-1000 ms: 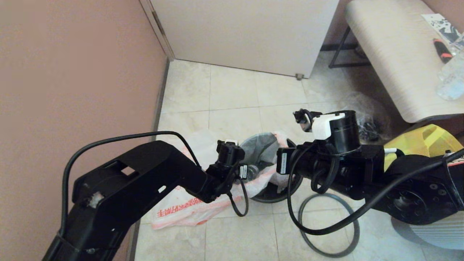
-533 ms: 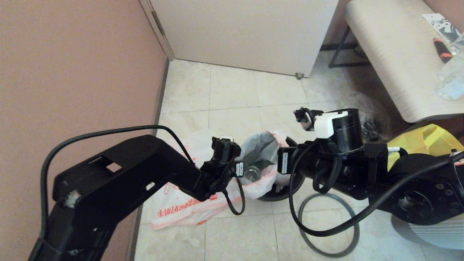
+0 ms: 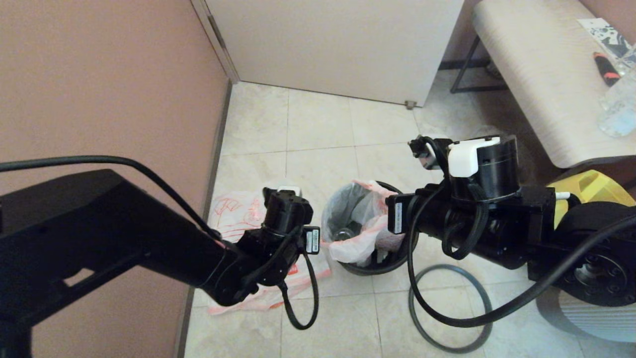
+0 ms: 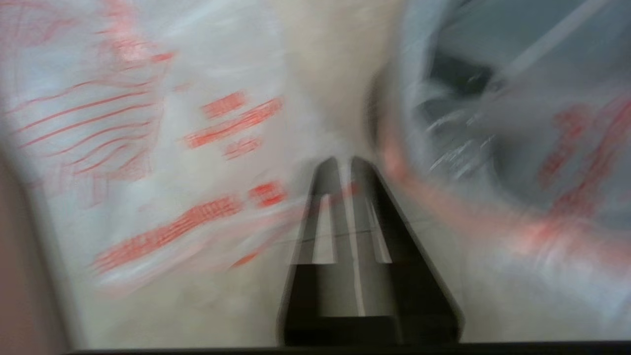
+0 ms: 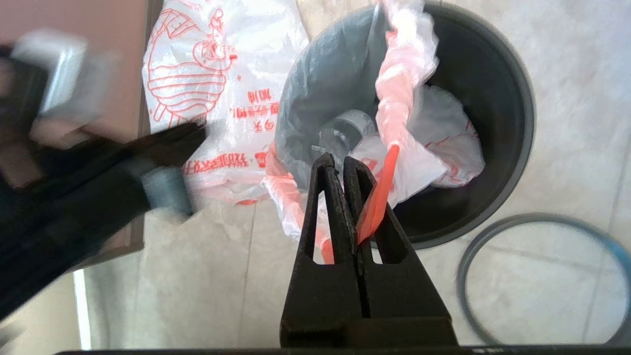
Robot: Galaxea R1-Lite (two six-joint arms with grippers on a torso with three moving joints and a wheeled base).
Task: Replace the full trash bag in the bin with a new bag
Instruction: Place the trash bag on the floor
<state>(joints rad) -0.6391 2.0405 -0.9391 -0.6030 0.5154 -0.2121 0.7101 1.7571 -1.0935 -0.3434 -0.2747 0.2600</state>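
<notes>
Since the earlier frames your left arm has pulled back toward the wall and both wrists have risen; the full trash bag [image 3: 358, 233] now stands taller in the bin [image 3: 380, 266], mouth pulled open.

Largest first: the bin sits on the floor tiles between the two arms, with the full bag still inside it, not lifted clear. The new bag [image 3: 233, 219] lies flat on the floor by the wall, just beside the bin on your left, partly under the left arm. The grey hoop [image 3: 449, 311] lies on the floor on the right side of the bin.

Right gripper [image 5: 340, 165]: jaws pinched together on an orange-red handle strip of the full bag. Left gripper [image 4: 345, 165]: jaws closed, nothing visibly between them, hanging over the gap between new bag and bin.

Risks, as I judge them:
- Only one handle is held, so a lift may tilt the bag and spill bottles.
- The thin strip could slip or tear under the load.
- The bin may ride up with the bag.

Count: one bin, one full bag, one new bag, one hoop, two grippers.
</notes>
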